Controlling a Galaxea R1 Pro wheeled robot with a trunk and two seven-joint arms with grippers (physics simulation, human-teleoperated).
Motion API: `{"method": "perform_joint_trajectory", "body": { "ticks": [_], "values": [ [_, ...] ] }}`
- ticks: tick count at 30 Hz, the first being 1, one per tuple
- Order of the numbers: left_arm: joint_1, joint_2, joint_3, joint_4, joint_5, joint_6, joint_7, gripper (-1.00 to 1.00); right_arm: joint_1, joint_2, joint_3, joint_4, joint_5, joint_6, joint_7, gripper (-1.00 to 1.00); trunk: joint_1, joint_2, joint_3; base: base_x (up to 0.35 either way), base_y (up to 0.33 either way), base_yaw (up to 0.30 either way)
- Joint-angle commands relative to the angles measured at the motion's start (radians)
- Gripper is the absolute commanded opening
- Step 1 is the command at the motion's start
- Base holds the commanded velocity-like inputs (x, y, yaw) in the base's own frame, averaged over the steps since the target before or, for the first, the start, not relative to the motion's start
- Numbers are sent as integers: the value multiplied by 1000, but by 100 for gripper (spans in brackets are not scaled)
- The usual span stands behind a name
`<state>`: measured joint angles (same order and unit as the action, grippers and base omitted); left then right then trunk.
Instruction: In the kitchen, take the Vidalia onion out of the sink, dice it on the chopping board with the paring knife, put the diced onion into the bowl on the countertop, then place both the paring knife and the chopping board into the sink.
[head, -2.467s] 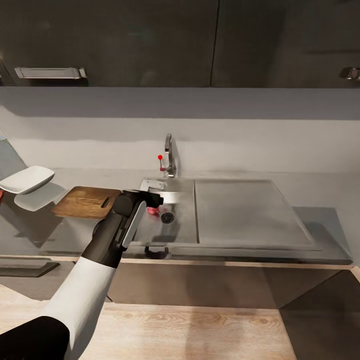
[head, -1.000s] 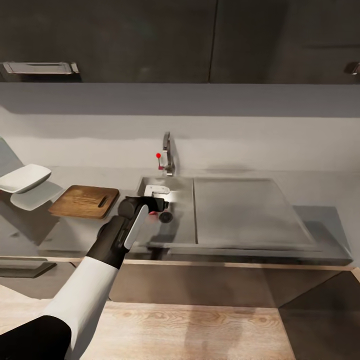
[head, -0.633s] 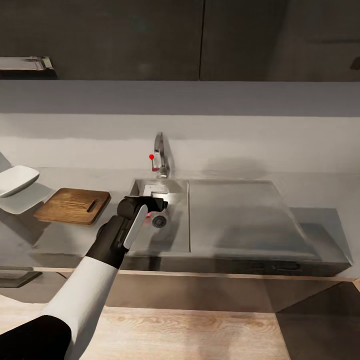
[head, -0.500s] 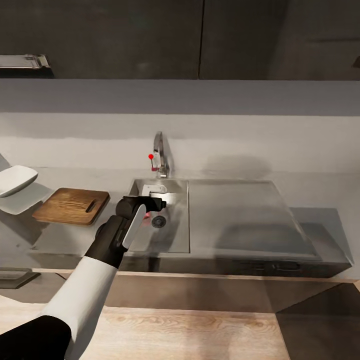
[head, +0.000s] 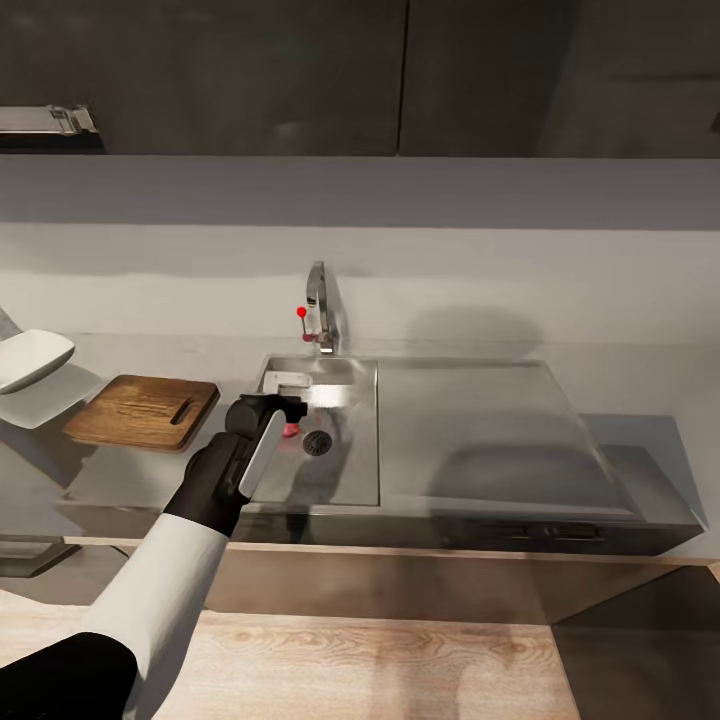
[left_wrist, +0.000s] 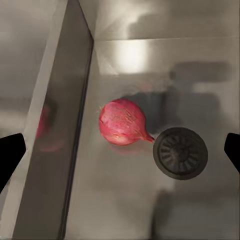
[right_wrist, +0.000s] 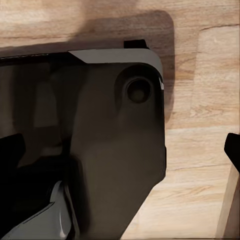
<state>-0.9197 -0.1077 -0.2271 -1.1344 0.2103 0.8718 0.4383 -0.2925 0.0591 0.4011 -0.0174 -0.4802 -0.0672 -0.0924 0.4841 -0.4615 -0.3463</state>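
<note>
The pinkish Vidalia onion (head: 291, 430) (left_wrist: 121, 121) lies on the floor of the grey sink (head: 345, 470) (left_wrist: 125, 205), beside the round drain (head: 318, 442) (left_wrist: 180, 152) and near the basin's left wall. My left gripper (head: 278, 405) (left_wrist: 120, 152) hangs open above the onion, its dark fingertips (left_wrist: 10, 155) spread wide and not touching it. The brown chopping board (head: 142, 411) lies on the countertop (head: 130, 478) left of the sink, with the white bowl (head: 30, 360) further left. My right gripper (right_wrist: 120, 150) is open beside the robot's dark base. The paring knife is out of view.
The chrome tap (head: 318, 300) with its red knob (head: 301, 312) stands behind the basin. A flat steel drainboard (head: 470, 430) extends to the right. Black upper cabinets (head: 250, 70) hang overhead. Pale wood floor (right_wrist: 200, 100) lies below the counter.
The head view has shifted a little. My left gripper has drawn slightly back and left over the basin, and the onion now shows beside it.
</note>
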Motion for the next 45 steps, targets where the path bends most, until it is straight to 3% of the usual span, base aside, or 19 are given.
{"method": "perform_joint_trajectory", "body": {
  "ticks": [1, 12, 22, 45],
  "values": [
    [-1, 0, -1, -1, 11, 2, 11, 100, -1, 0, 8, 1, -9, -2, -2, 100, 0, -2, -2, 0, 0, 0],
    [1, -4, -6, -1, 11, -1, 13, 100, 1, 12, 11, -1, -6, 1, 14, 100, 0, -2, -2, 60, 0, 0],
    [1, -4, -6, -2, 11, -2, 12, 100, 1, -5, 10, -1, -9, 2, 14, 100, 0, -2, -2, 57, 0, 0],
    [1, -4, -6, 7, 12, -2, 11, 100, 1, -6, 10, -1, -12, 8, 12, 100, 0, -2, -5, 1, 0, 0]
  ]
}}
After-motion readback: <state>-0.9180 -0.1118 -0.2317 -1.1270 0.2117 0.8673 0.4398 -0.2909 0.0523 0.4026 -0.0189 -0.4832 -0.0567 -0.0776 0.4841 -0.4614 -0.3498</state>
